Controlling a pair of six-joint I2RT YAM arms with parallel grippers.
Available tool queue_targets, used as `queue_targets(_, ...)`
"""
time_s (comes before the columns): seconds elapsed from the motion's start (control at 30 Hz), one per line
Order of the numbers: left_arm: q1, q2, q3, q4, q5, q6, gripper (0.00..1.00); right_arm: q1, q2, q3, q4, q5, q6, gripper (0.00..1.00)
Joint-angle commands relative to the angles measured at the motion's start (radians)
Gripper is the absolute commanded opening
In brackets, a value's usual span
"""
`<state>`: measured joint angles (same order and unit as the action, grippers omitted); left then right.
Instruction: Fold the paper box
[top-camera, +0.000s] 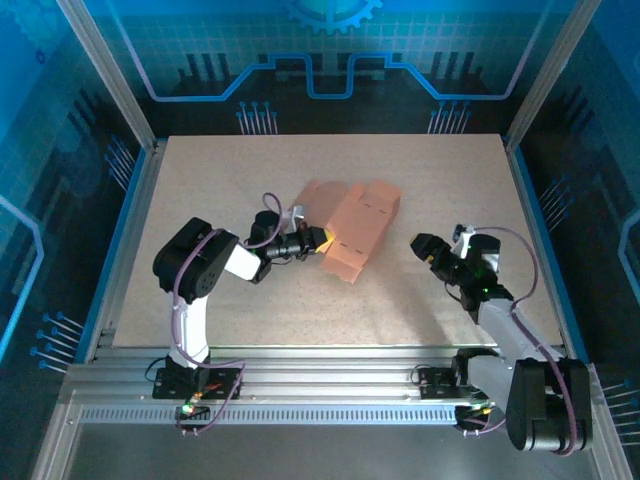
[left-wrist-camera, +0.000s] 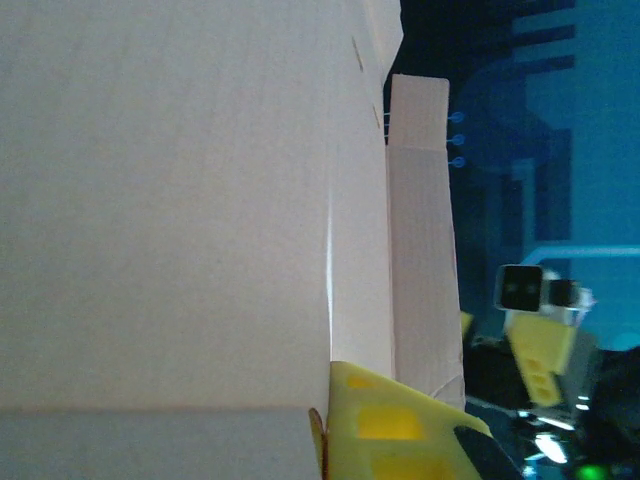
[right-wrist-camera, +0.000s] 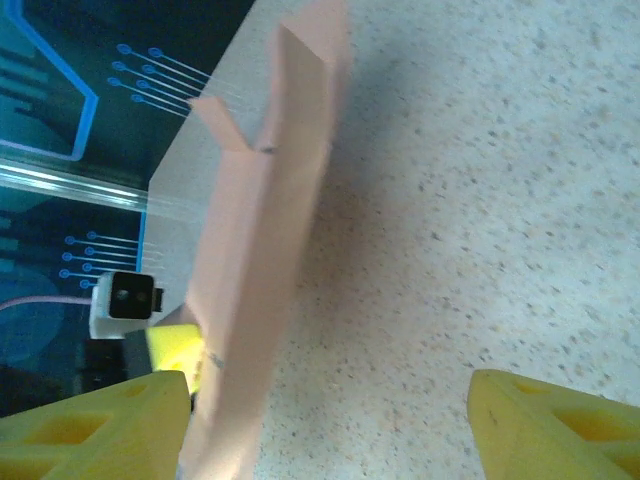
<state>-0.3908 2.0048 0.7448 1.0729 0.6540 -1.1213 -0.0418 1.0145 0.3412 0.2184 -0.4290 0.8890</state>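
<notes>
The salmon-orange paper box lies partly folded near the middle of the table, with flaps raised. My left gripper is shut on its left edge. In the left wrist view the box looms large and a yellow finger presses against a panel at the left gripper. My right gripper stands open to the right of the box, apart from it. In the right wrist view the box stands on edge left of the right gripper, whose fingers have bare table between them.
The speckled table has free room in front of and behind the box. Metal posts and blue walls enclose it. The right arm shows past the box in the left wrist view.
</notes>
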Motion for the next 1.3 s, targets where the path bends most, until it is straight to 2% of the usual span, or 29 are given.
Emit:
queue_targets(0.0, 0.010, -0.086, 0.044, 0.089, 0.040, -0.088, 0.01, -0.022, 0.040, -0.004, 0.085, -0.061, 0.059, 0.74)
queue_targets(0.2, 0.007, -0.119, 0.062, 0.084, 0.058, -0.116, 0.02, 0.011, 0.140, 0.056, 0.242, -0.167, 0.102, 0.73)
queue_targets(0.4, -0.006, -0.140, 0.063, 0.079, 0.062, -0.111, 0.02, 0.085, 0.239, 0.143, 0.358, -0.187, 0.159, 0.73)
queue_targets(0.83, -0.011, -0.158, 0.053, 0.125, 0.084, -0.132, 0.02, 0.198, 0.371, 0.299, 0.383, -0.181, 0.176, 0.72)
queue_targets(1.0, -0.011, -0.162, 0.059, 0.131, 0.096, -0.132, 0.02, 0.219, 0.411, 0.341, 0.371, -0.190, 0.175, 0.52)
queue_targets(1.13, -0.011, -0.164, 0.059, 0.132, 0.099, -0.119, 0.02, 0.243, 0.431, 0.370, 0.360, -0.190, 0.170, 0.13)
queue_targets(1.17, -0.010, -0.167, 0.056, 0.129, 0.098, -0.106, 0.02, 0.246, 0.429, 0.371, 0.353, -0.186, 0.167, 0.00)
queue_targets(1.27, -0.011, -0.187, 0.045, 0.073, 0.084, -0.032, 0.02, 0.245, 0.399, 0.352, 0.316, -0.155, 0.133, 0.00)
